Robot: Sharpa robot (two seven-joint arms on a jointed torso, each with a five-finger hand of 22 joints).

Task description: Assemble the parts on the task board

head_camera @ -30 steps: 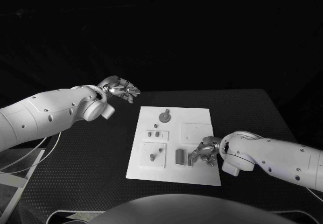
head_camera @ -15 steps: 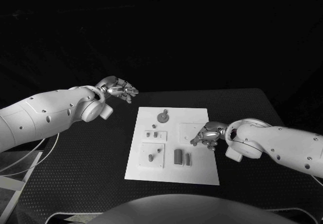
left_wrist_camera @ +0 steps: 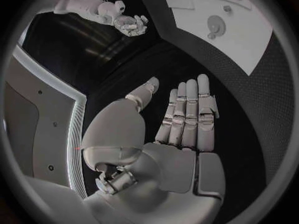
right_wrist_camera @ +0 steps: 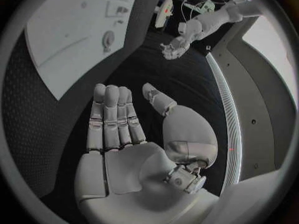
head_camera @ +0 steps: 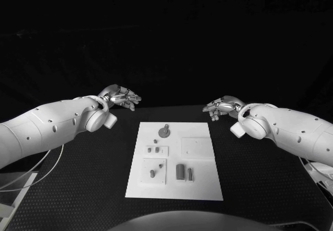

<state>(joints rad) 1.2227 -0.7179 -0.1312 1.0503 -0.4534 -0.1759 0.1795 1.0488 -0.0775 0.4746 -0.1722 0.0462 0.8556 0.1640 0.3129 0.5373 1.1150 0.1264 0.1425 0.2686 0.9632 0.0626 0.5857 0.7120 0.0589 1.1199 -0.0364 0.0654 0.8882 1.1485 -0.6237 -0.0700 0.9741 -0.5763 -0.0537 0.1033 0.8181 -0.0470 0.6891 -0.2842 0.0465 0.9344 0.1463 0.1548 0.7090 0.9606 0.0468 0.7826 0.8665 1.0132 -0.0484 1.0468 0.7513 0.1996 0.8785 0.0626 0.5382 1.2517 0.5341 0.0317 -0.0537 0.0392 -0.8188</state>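
The white task board [head_camera: 201, 185] lies in the middle of the black table, also seen in the left wrist view [left_wrist_camera: 258, 40] and right wrist view [right_wrist_camera: 56, 45]. Small grey parts stand on it: a round piece [head_camera: 165, 130] near its far edge, small pegs [head_camera: 157, 149] at mid-left, two upright blocks [head_camera: 184, 172] nearer me. My left hand [head_camera: 122, 96] hovers above the table beyond the board's far left corner, fingers extended and apart, holding nothing [left_wrist_camera: 184, 117]. My right hand [head_camera: 220, 107] hangs beyond the board's far right corner, likewise empty with straight fingers [right_wrist_camera: 115, 119].
A raised square plate [head_camera: 197, 147] sits on the board's right half. The black table [head_camera: 83, 187] stretches to either side of the board. A pale cable [head_camera: 42, 171] loops under my left arm.
My right hand has lifted off the board near the upright blocks and drawn back past the far right corner, opening flat. The left hand has barely moved. The camera has shifted.
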